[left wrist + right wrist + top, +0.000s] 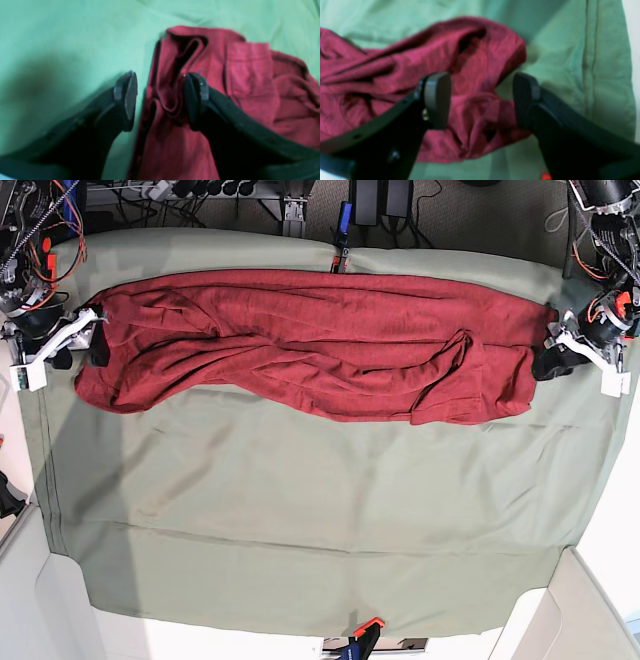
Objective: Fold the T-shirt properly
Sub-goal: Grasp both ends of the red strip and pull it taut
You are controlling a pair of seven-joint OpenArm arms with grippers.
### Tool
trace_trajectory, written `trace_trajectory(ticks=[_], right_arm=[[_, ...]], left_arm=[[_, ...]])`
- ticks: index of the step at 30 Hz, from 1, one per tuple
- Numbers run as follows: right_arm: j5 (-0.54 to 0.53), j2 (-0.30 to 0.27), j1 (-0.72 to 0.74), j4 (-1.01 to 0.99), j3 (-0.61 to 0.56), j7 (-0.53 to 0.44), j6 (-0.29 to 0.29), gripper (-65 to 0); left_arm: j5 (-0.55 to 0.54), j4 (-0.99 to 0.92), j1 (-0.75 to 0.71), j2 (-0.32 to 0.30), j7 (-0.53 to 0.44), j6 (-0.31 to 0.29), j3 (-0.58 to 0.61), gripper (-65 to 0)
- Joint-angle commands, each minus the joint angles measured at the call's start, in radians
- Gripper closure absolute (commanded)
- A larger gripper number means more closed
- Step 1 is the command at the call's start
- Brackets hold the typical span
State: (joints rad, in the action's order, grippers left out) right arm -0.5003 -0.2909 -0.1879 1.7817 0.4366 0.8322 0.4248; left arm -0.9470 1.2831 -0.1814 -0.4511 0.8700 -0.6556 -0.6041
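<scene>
The maroon T-shirt lies stretched in a long, wrinkled band across the far part of the sage-green cloth. My left gripper is at its right end. In the left wrist view that gripper is open and straddles a bunched edge of the shirt, one finger over the shirt, the other over the green cloth. My right gripper is at the shirt's left end. In the right wrist view it is open, with a rumpled corner of the shirt between its jaws.
The green cloth covers most of the table and has a hemmed edge on the left. An orange and blue clamp holds its near edge and a small orange and black one its far edge. Cables and electronics crowd the far corners.
</scene>
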Motion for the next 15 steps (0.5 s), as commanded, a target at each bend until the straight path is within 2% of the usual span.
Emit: trace_trajectory(ticks=[1, 5, 9, 15], right_arm=[[-0.016, -0.014, 0.010, 0.016, 0.005, -0.020, 0.007, -38.4], [-0.016, -0.014, 0.010, 0.016, 0.005, -0.020, 0.007, -38.4], [-0.016, -0.014, 0.011, 0.016, 0.005, -0.021, 0.007, -38.4], [-0.041, -0.014, 0.013, 0.016, 0.005, -0.021, 0.007, -38.4]], left_arm=[[-0.063, -0.021, 0.020, -0.024, 0.015, -0.034, -0.005, -34.0], [-0.179, -0.116, 0.030, -0.026, 0.082, -0.043, -0.004, -34.7], [-0.192, -0.137, 0.026, -0.026, 0.100, -0.043, 0.024, -34.7], [-0.186, -0.137, 0.026, -0.026, 0.131, -0.043, 0.143, -34.7]])
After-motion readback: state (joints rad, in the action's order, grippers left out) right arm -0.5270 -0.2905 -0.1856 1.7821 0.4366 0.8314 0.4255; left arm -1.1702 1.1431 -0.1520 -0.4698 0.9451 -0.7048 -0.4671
